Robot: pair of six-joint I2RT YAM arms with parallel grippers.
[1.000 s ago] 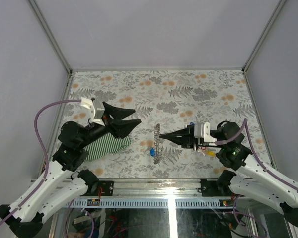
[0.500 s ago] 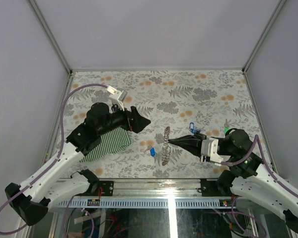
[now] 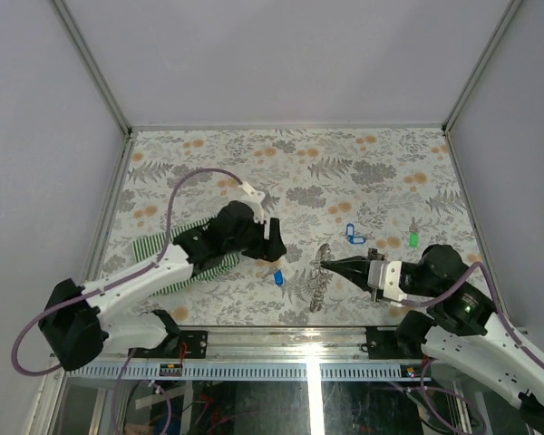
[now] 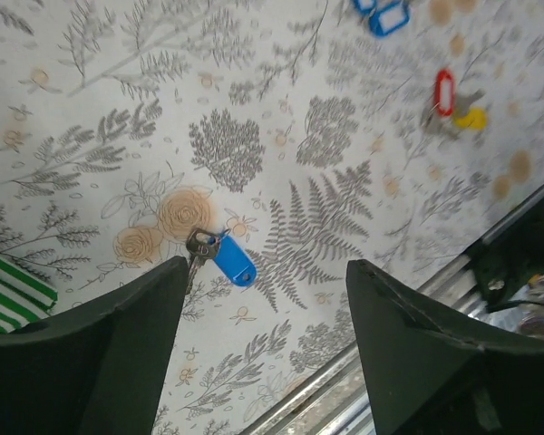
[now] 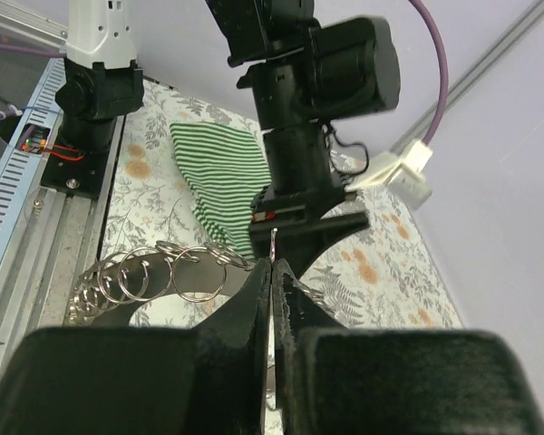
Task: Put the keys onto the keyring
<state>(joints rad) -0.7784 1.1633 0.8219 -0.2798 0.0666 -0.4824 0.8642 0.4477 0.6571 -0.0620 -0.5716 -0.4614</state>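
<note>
Anchoring seems to be the job of the right gripper (image 5: 272, 272). Its jaws are pressed together on a thin wire partway along the keyring (image 3: 317, 285). The longer part of that curved band with silvery rings on it stands out from the pinch toward the front edge of the table (image 3: 281, 163). Held this way the ring is steadied, which I judge is meant to give a key something fixed to be threaded onto.

The left gripper (image 4: 265, 272) hangs over the table pointing down at a slant, jaws spread and nothing between them. A blue key tag (image 4: 233, 261) lies flat right under that gap, with its small metal loop (image 4: 199, 243) at one end. The pose reads as a lineup for picking up this key, the one nearest the keyring. In the overhead view it lies near the keyring on the left, not touching it.

The other keys lie loose further off. Two blue key tags (image 3: 352, 234) are beyond the right gripper and a green key tag (image 3: 413, 239) is to the right. A red key tag (image 4: 444, 91) lies touching or just beside a yellow key tag (image 4: 472, 118). None looks threaded on yet. A green striped cloth (image 5: 219, 177) lies under the left arm, apart from the work.
</note>
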